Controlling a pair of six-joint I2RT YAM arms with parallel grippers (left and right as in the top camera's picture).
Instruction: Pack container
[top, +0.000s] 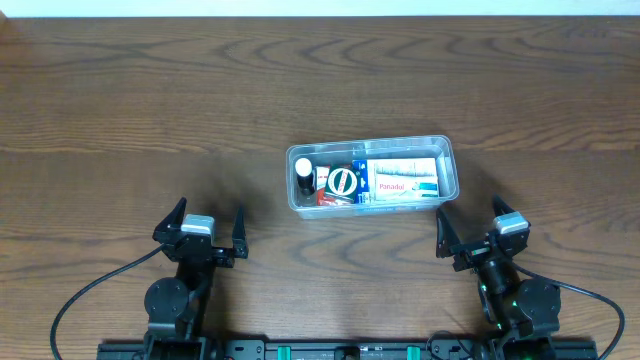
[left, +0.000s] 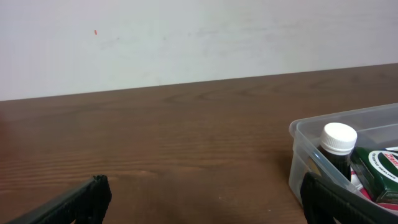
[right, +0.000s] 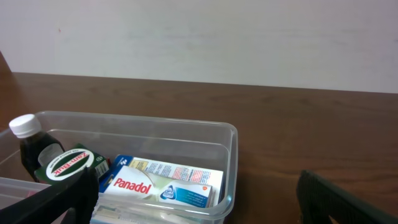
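Note:
The clear plastic container (top: 447, 160) sits at the table's centre right. It holds a dark bottle with a white cap (top: 303, 172), a green-and-white box (top: 343, 181) and white Panadol boxes (top: 405, 180). The container also shows in the left wrist view (left: 298, 134) and the right wrist view (right: 231, 155). My left gripper (top: 205, 238) is open and empty, near the front edge, left of the container. My right gripper (top: 478, 237) is open and empty, just in front of the container's right end.
The wooden table (top: 150, 110) surrounds the container. A pale wall (left: 199, 37) rises behind the table's far edge. Black cables trail from both arm bases at the front.

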